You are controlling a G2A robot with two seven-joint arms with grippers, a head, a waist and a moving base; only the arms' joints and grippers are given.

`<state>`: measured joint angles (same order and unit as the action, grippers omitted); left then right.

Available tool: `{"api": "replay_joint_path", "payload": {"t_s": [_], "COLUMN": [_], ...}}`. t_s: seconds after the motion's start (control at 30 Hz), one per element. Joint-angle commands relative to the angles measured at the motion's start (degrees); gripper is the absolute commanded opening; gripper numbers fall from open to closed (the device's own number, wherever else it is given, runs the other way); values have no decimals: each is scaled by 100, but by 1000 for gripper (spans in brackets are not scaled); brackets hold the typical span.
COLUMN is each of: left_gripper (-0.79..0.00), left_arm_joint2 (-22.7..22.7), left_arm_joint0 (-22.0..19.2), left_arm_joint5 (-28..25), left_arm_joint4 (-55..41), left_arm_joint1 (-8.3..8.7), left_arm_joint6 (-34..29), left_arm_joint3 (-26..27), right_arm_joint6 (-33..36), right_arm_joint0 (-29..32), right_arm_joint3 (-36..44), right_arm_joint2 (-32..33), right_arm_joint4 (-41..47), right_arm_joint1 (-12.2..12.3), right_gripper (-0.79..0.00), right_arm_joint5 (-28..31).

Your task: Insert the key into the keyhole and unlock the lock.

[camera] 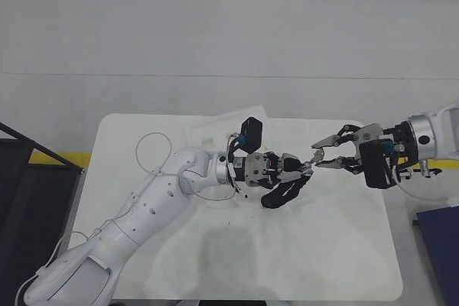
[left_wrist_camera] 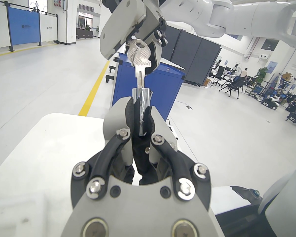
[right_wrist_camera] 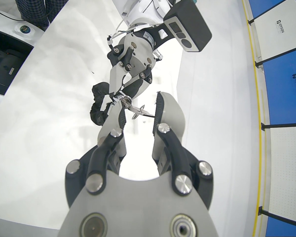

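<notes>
Key has its blade down in the keyhole at the end of the lock, and the whole thing is up in the air over the white table. My left gripper is clamped tight on the lock's chrome barrel, with the black cable hanging off it. My right gripper has its fingers closing around the key's head, not yet clamped on it.
</notes>
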<state>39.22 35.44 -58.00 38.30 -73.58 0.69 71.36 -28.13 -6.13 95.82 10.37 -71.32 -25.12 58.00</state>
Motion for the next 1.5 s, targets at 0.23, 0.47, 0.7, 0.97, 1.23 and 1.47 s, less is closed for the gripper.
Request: {"api": "replay_joint_path", "payload": {"t_s": [0.23, 0.47, 0.7, 0.97, 1.23, 1.47], "left_gripper": [-785, -785, -785, -785, -785, -785], "left_arm_joint2": [-47, -65, -54, -52, -78, -139], "left_arm_joint0": [-29, -26, -10, -14, -38, 49], "left_arm_joint5": [0, 0, 0, 0, 0, 0], "left_arm_joint4": [77, 159, 265, 335, 661, 977], "left_arm_joint1": [35, 46, 49, 35, 89, 316], "left_arm_joint6": [98, 175, 228, 278, 30, -494], "left_arm_joint3": [-26, -47, -80, -131, -258, -196], "right_arm_joint6": [462, 1562, 3223, 5154, 5780, 5937], "right_arm_joint0": [34, 123, 94, 50, 148, 421], "right_arm_joint3": [-44, 67, 133, -6, -107, 233], "right_arm_joint2": [-63, -63, -63, -61, 32, 243], "right_arm_joint4": [686, 1987, 3699, 5860, 6988, 7963], "right_arm_joint1": [-24, -9, 26, 63, 161, 475], "right_gripper": [-751, -785, -785, -554, 0, 0], "right_arm_joint5": [0, 0, 0, 0, -521, -1942]}}
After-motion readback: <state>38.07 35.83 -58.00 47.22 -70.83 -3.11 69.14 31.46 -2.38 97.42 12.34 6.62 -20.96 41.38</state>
